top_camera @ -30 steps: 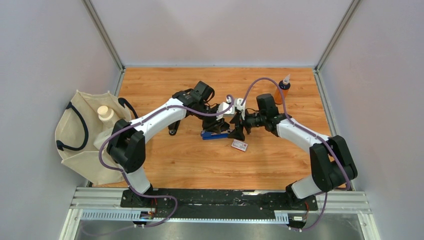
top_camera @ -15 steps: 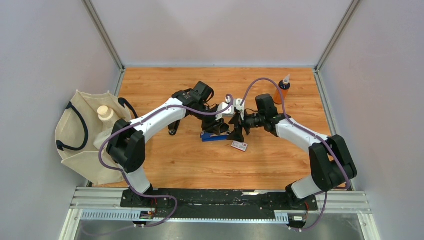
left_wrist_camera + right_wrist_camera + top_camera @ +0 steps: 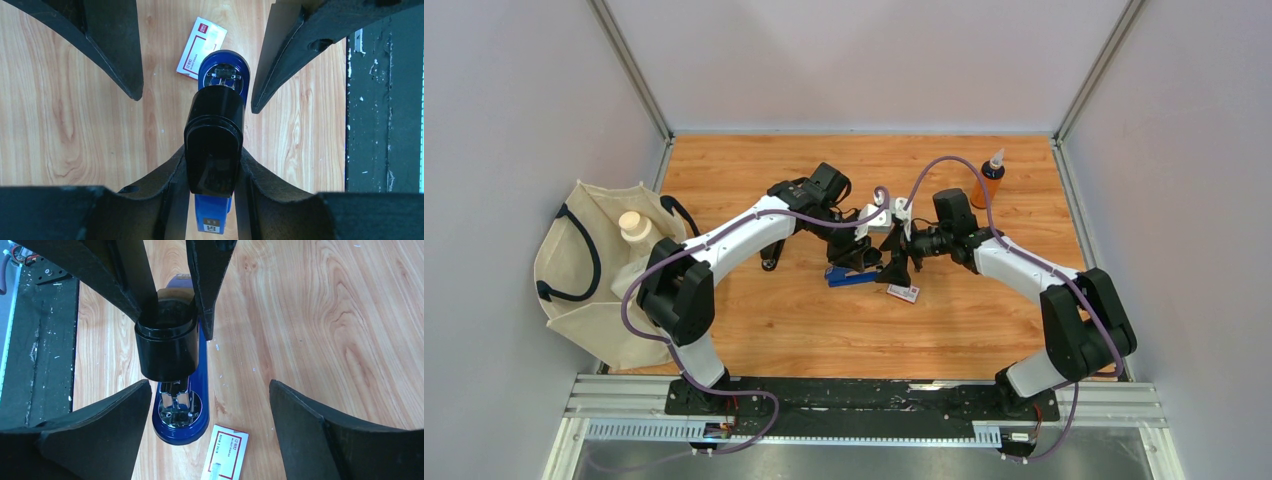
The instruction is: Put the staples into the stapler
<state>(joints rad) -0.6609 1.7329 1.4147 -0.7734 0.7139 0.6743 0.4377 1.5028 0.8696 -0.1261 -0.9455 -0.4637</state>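
The stapler (image 3: 852, 275) has a blue base (image 3: 183, 416) and a black top (image 3: 165, 347), and is held above mid-table. My left gripper (image 3: 214, 167) is shut on the black top near its rear (image 3: 214, 150). It shows in the top view (image 3: 861, 257). The top's front end stands raised above the base's metal plate (image 3: 223, 75). My right gripper (image 3: 210, 385) is wide open and empty, and its fingertips straddle the stapler's front end (image 3: 895, 268). The staples box (image 3: 225, 452), white with a red label, lies flat just beyond the stapler's front. A silvery strip (image 3: 215, 471) lies on it.
An orange bottle (image 3: 988, 180) stands at the back right. A cream tote bag (image 3: 594, 265) holding a white-capped bottle (image 3: 633, 226) lies at the left edge. Grey walls enclose the table. The black rail (image 3: 382, 125) is at the near edge.
My right gripper has shifted slightly toward the near edge, closer over the stapler's front and the staples box. The left gripper keeps its hold on the stapler.
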